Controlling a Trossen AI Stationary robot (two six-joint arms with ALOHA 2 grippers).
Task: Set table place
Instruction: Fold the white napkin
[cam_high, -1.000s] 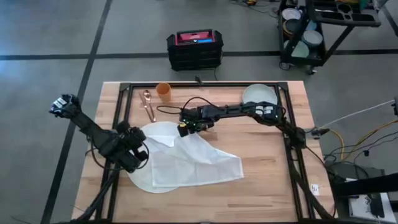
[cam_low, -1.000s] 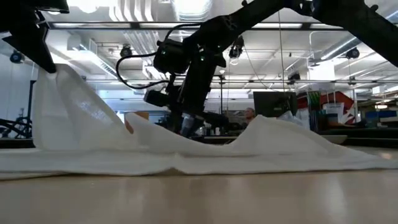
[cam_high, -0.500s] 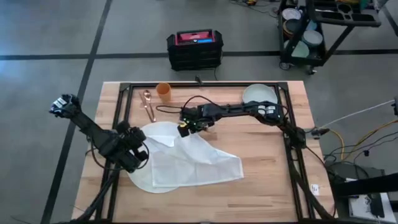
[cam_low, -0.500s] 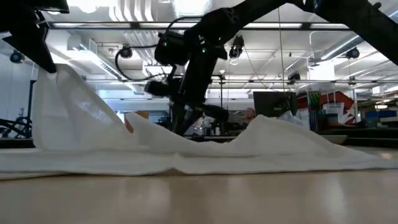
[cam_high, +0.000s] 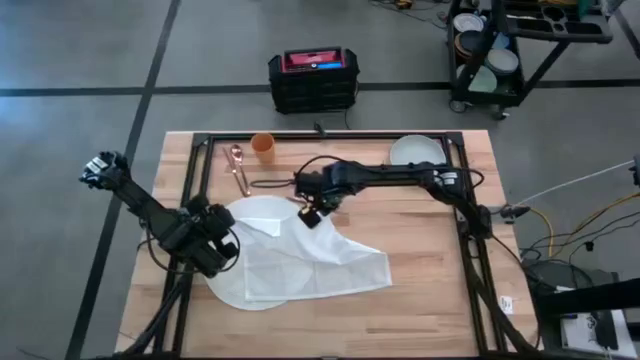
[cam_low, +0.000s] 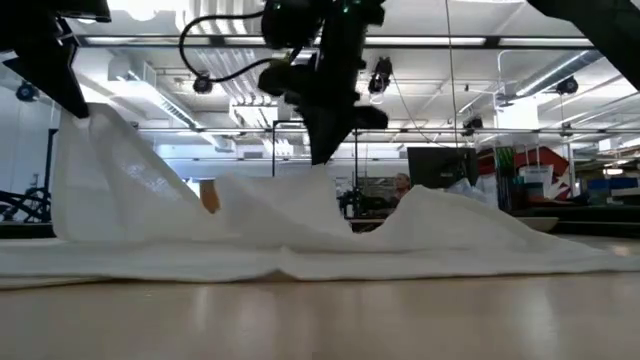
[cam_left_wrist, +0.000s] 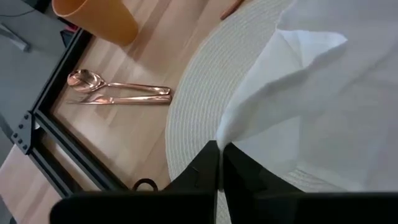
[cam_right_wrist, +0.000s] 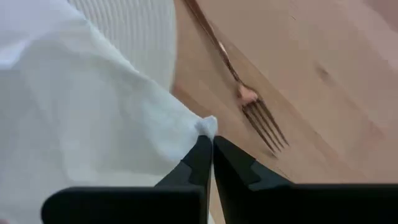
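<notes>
Butcher-block table (cam_high: 420, 290) carries the round white mat (cam_high: 225, 285) at 8 o'clock of centre, white cloth (cam_high: 310, 262) draped over it; left gripper (cam_high: 228, 240) pinches the cloth's 9 o'clock edge, right gripper (cam_high: 311, 215) pinches its 12 o'clock corner, lifted, fork (cam_right_wrist: 252, 106) just beside.
</notes>
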